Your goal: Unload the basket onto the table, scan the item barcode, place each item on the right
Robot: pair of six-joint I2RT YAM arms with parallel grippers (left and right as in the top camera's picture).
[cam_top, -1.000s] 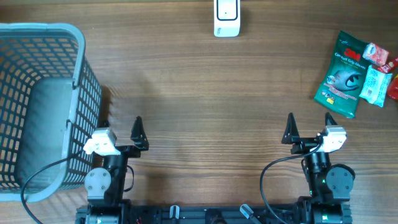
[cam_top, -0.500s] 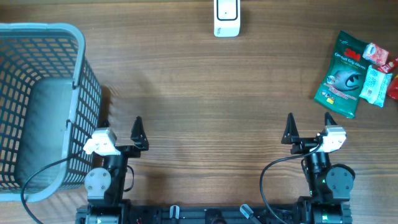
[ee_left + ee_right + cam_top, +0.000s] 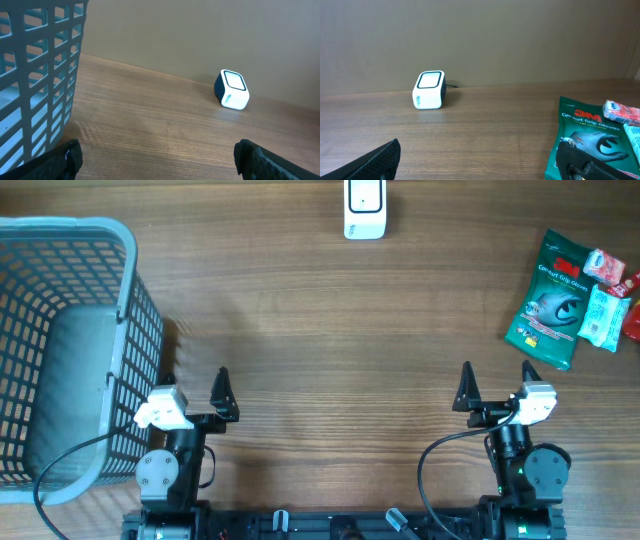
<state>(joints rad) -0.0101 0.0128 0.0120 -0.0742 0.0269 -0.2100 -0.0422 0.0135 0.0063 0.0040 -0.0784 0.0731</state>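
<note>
From overhead, we see a brown wood-grain tabletop (image 3: 330,320) with a tall grey-blue plastic lattice basket (image 3: 140,320) standing at its left edge. At the far edge, near the middle, sits a small white box-shaped barcode scanner (image 3: 364,210). Far to the right lies a flat green plastic glove pack (image 3: 550,300), with a cluster of small packets (image 3: 603,315), red-and-white and pale teal, touching its right side. The left tool (image 3: 192,385) is just beside the basket, the right tool (image 3: 498,380) just short of the glove pack's near corner; both are spread wide and grip nothing.

Through the left wrist camera, we find two black fingertips (image 3: 70,157) at the lower corners, far apart. The basket wall fills the left side, and the scanner stands well ahead to the right.

Through the right wrist camera, we see that tool's tips equally wide apart. The scanner stands ahead to the left near a beige back wall (image 3: 480,40), while the glove pack lies ahead to the right, close to the right fingertip, a red-and-white packet (image 3: 620,111) at its far corner.
</note>
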